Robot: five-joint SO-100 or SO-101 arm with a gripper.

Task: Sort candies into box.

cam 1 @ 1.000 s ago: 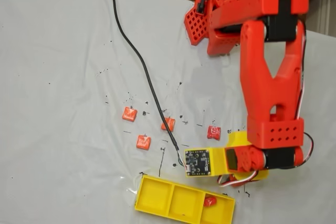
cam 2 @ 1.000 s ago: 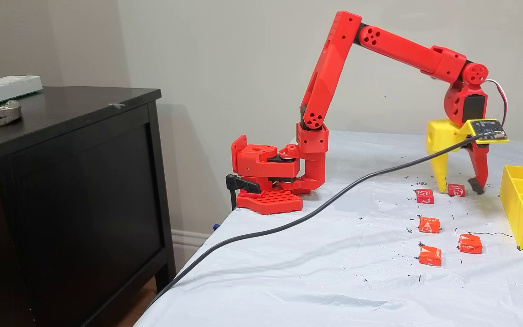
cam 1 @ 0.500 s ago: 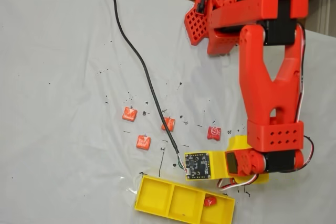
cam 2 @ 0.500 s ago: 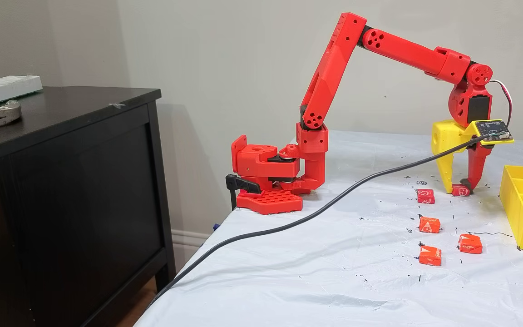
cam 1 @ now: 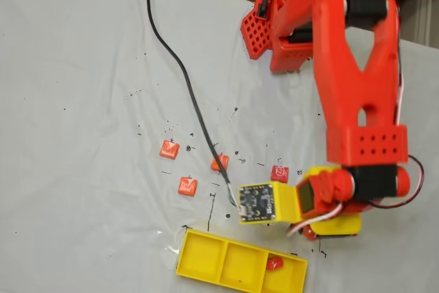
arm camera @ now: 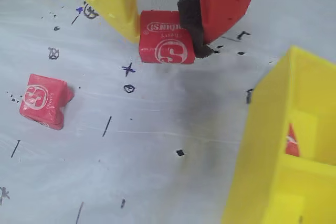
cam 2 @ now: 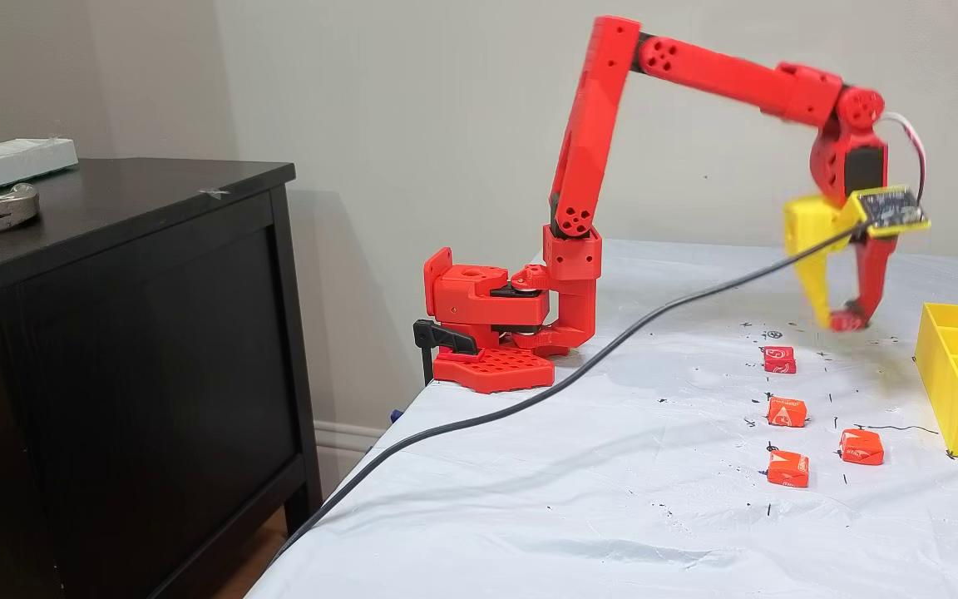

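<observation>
Fixed view from above: the box (cam 1: 206, 257) sits just below-left of the gripper (cam 1: 312, 230). Wrist view: jaws pinched tight on a candy (arm camera: 165, 44), box wall to its lower right. Side fixed view: candy's lifted off the table, box just to the right.

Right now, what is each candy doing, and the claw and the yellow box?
gripper: shut on a candy, lifted off the table.
held candy: pinched between the fingers, in the air.
four loose candies: lying on the table.
box: right-end compartment holds one candy; the others look empty.
</observation>
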